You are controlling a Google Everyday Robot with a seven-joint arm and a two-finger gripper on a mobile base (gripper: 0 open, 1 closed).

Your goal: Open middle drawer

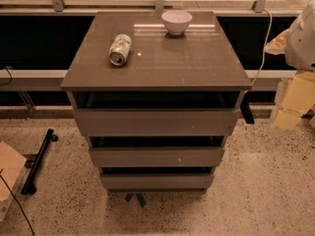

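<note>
The cabinet has three stacked grey-brown drawer fronts. The middle drawer (156,157) is the second one, with a plain flat front and a dark gap along its top edge. It sits in line between the taller top drawer front (155,122) and the smallest bottom front (157,181). My arm (294,95) comes in blurred at the right edge. My gripper (247,113) shows as a pale open shape at the right edge, above and to the right of the middle drawer and apart from it.
On the cabinet top (197,58) a green-and-white can (120,49) lies on its side and a white bowl (176,21) stands at the back. A black bar (39,160) and a wooden board (9,173) lie on the speckled floor at left. A window ledge runs behind.
</note>
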